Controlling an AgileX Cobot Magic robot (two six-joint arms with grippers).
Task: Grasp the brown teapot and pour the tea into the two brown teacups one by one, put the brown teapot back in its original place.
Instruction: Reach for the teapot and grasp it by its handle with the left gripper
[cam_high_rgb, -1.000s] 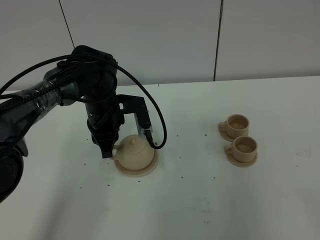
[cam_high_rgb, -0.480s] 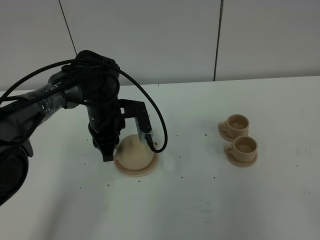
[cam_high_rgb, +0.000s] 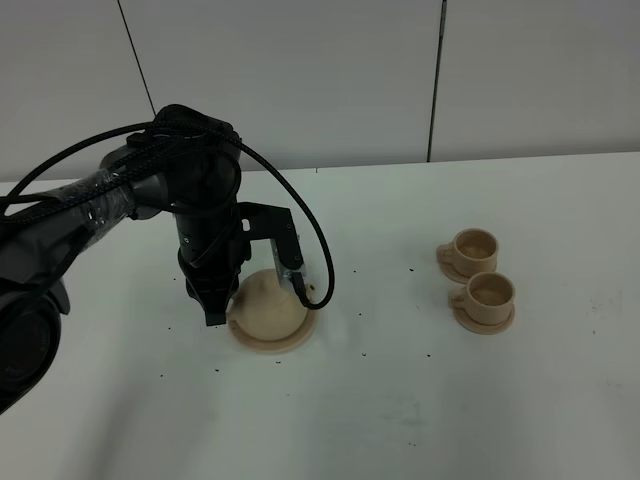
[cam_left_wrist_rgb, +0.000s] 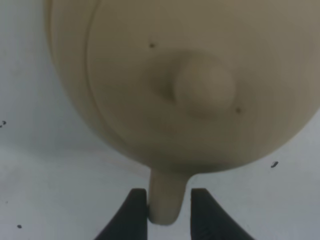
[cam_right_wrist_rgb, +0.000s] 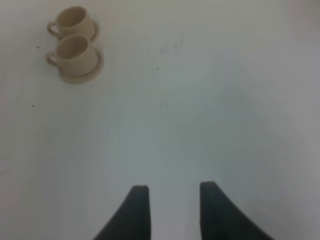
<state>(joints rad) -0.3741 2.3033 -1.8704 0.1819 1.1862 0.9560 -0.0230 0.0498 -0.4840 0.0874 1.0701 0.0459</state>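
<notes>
The brown teapot (cam_high_rgb: 270, 303) stands on its round tan saucer (cam_high_rgb: 272, 344) left of centre. My left gripper (cam_high_rgb: 222, 300) is down at the teapot's left side. In the left wrist view the teapot (cam_left_wrist_rgb: 200, 85) fills the frame and its loop handle (cam_left_wrist_rgb: 167, 200) sits between my two dark fingers, which press close on both sides of it. The two brown teacups (cam_high_rgb: 474, 247) (cam_high_rgb: 490, 293) stand on small saucers at the right, also seen in the right wrist view (cam_right_wrist_rgb: 75, 37). My right gripper (cam_right_wrist_rgb: 172, 210) is open and empty over bare table, outside the exterior high view.
The white table (cam_high_rgb: 400, 400) carries small dark specks. A white panelled wall (cam_high_rgb: 350, 80) runs along the far edge. The left arm's black cable (cam_high_rgb: 310, 230) loops over the teapot.
My left gripper has shifted slightly right and settled in tighter against the teapot's handle side. The teapot and cups have not moved.
</notes>
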